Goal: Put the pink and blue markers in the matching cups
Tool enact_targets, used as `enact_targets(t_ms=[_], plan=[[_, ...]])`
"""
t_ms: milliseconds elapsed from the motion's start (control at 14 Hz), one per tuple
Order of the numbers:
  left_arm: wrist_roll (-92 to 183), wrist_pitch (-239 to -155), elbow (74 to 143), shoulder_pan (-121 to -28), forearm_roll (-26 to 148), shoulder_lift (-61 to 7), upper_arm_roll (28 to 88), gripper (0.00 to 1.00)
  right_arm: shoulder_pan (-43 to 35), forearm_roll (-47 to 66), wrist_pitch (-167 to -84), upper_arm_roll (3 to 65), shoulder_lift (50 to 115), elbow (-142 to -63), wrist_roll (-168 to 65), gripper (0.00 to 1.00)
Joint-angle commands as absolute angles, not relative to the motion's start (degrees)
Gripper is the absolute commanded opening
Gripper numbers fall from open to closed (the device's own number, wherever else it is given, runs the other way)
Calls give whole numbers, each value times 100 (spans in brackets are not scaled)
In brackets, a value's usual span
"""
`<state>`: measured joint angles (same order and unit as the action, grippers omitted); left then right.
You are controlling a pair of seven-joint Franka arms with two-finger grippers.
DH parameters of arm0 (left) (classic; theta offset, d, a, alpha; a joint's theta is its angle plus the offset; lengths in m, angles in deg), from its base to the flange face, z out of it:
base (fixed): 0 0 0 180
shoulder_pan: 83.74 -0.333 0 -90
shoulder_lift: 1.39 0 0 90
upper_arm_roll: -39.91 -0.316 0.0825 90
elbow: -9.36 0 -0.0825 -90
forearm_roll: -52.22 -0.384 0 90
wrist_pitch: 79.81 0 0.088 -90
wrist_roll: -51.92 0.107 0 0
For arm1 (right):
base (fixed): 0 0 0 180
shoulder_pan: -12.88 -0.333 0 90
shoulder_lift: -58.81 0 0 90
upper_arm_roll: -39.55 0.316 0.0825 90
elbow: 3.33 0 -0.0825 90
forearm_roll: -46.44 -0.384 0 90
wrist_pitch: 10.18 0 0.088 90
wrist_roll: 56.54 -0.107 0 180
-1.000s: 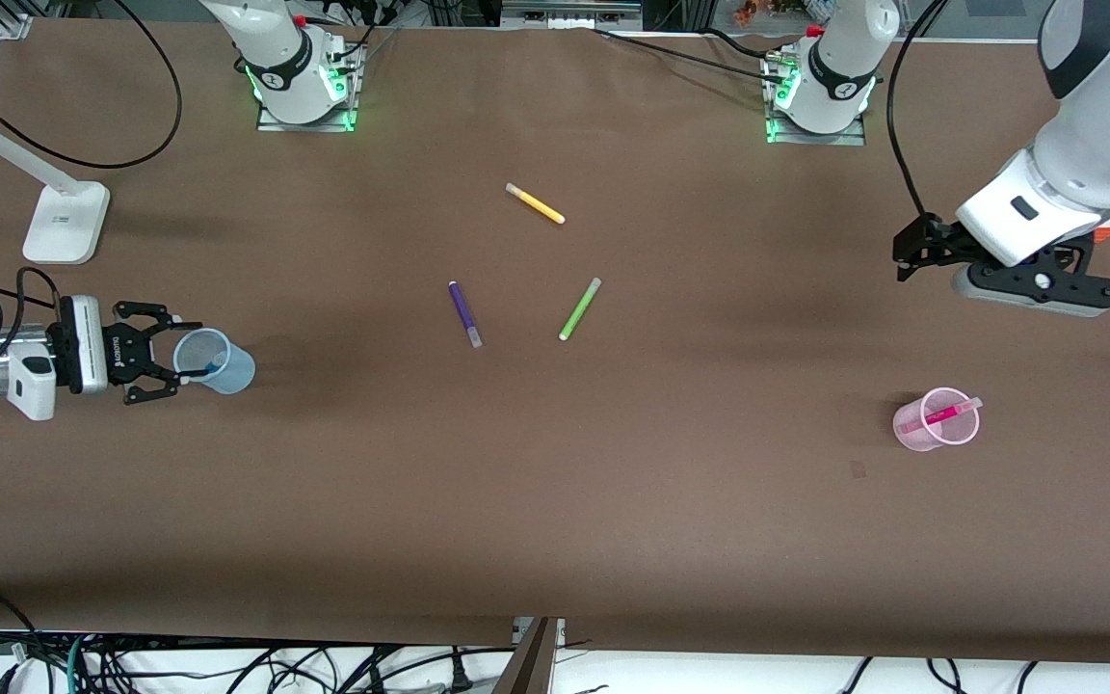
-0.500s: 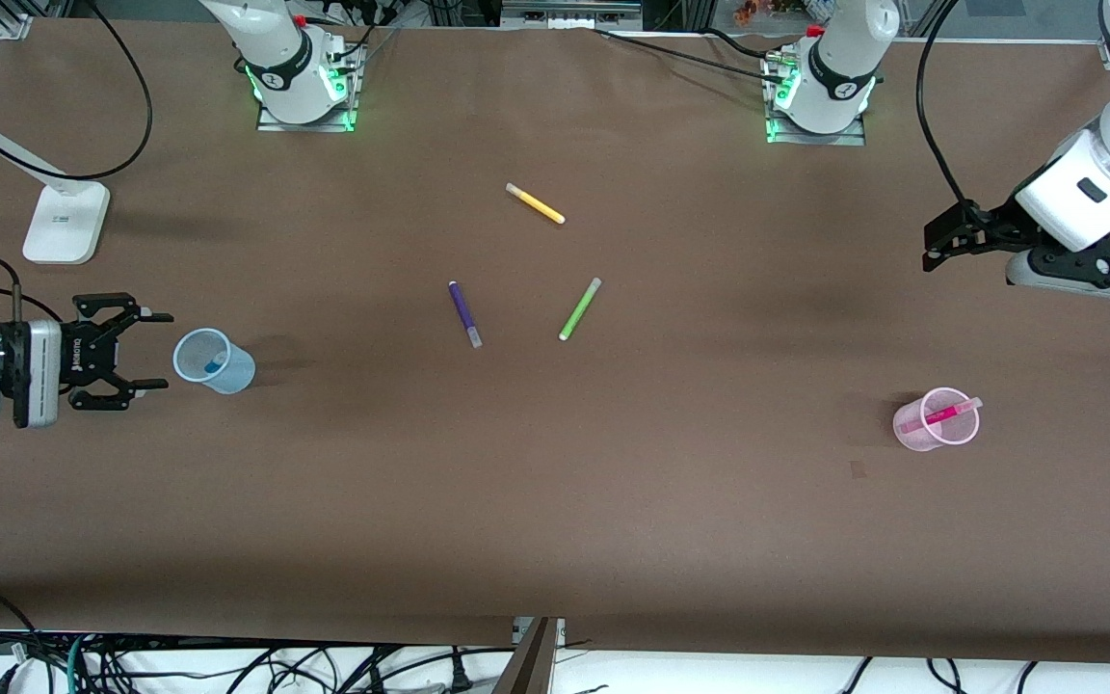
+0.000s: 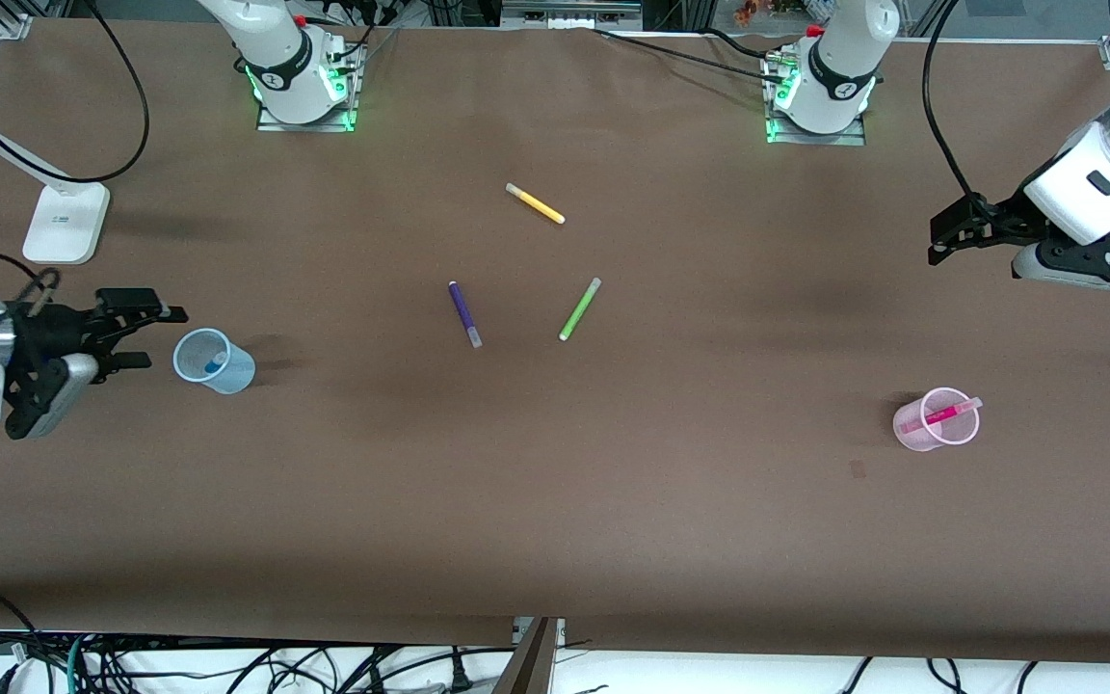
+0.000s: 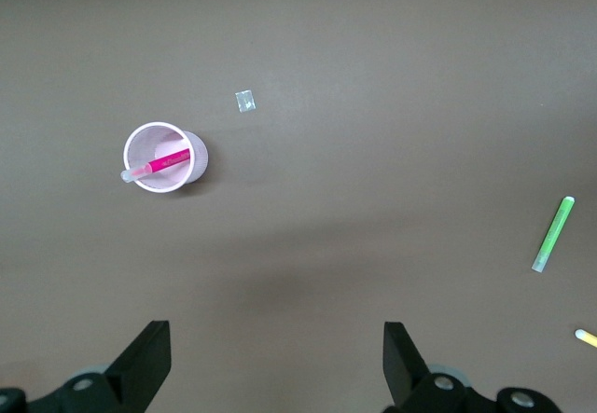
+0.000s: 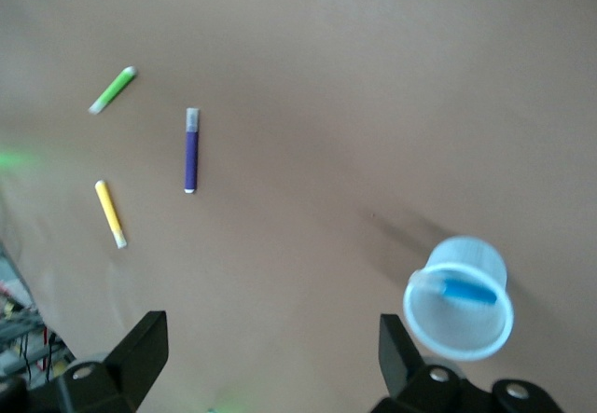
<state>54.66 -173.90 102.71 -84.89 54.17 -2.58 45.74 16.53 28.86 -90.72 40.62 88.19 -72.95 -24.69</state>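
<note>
pink marker (image 3: 940, 416): in the pink cup (image 3: 913, 436), leaning across its mouth. Long axis runs roughly 8 to 2 o'clock in front view, paler cap end poking over the rim at 2 o'clock.
pink cup: upright on the worktop (image 3: 613, 501), at the left arm's end, nearer the front camera than the loose pens.
blue marker (image 3: 217, 364): down inside the blue cup (image 3: 232, 374), mostly seen through the wall; lies across the cup interior in the right wrist view (image 5: 469, 292).
blue cup: upright, at the right arm's end of the worktop.
right gripper (image 3: 136, 335): just beside the blue cup at its 9 o'clock, apart from it, released, fingers spread, nothing held.
left gripper (image 3: 946, 234): over the worktop at about 12 o'clock from the pink cup, well apart, fingers spread, empty.
loose pens: purple pen (image 3: 464, 313), green pen (image 3: 579, 308), yellow pen (image 3: 535, 203) lie flat mid-worktop, between the two cups, untouched.
</note>
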Motion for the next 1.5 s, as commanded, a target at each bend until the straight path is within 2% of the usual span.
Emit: enact_targets(t_ms=[0,286,571,714,857,1429], plan=[[5780,-17218,10253,-8532,5503,-174,4580,100,1176,3534,-8910,4043,8571,-7223,-4092,100],[5781,-17210,10253,-8445,5503,-174,4527,100,603,4143,-9007,4052,7694,-8266,-6853,100],[5720,-17201,10262,-8331,5503,-174,4492,100,743,4457,-9244,3990,6701,-9102,-6709,100],[5729,-17201,10262,-8138,5494,-174,4256,100,761,5036,-9288,3990,6095,-9366,-6727,100],[5764,-17201,10262,-8180,5494,-174,4245,100,910,5022,-9288,3981,5698,-9517,-6657,100],[5764,-17157,10244,-8207,5503,-148,4264,100,911,4548,-8963,3946,5529,-9526,-6436,100]])
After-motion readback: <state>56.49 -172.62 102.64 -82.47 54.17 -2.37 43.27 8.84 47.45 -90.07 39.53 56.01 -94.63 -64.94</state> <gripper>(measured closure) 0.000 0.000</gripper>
